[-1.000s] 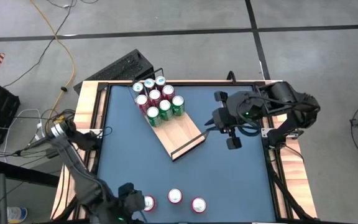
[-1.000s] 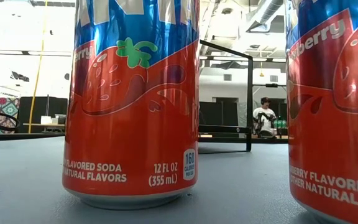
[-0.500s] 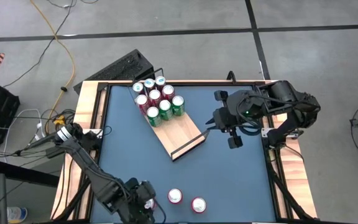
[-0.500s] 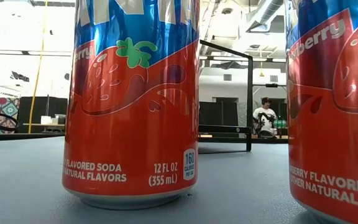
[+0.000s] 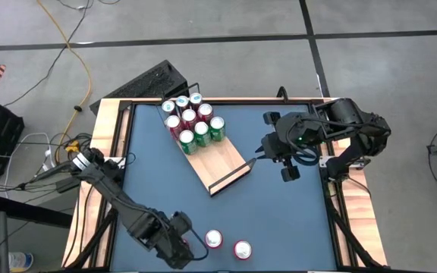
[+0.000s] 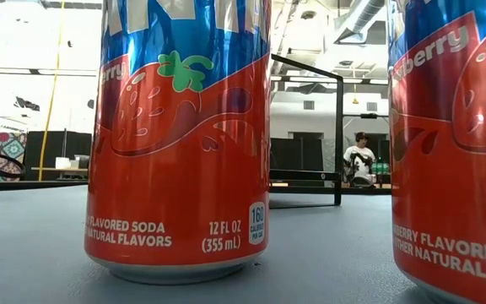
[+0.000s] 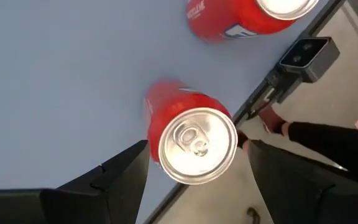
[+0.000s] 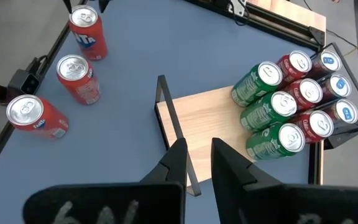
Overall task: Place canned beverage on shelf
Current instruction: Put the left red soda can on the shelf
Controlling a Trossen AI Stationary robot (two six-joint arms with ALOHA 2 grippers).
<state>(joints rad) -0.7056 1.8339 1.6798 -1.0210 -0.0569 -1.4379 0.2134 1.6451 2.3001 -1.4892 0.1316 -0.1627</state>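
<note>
red cans [image 5: 214,240], blue table [image 5: 279,212], light-wood shelf [image 5: 218,161]

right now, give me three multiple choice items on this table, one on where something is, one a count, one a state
1. Where is the left gripper?
A over the table's far right corner
B astride a loose red soda can by the table's near edge
C off the table

2. How many cans stand on the flat light-wood shelf with black end rails?
A six
B nine
C twelve

3. How do the three loose red cans stand?
A upright
B on their sides
C stacked

Answers:
1 B, the left wrist view shows a finger on each side of the red soda can.
2 B, three green, three red and three blue-topped are bunched at one end.
3 A, their silver tops all face up.

The right gripper waits, slightly open, by the shelf's bare end.
</note>
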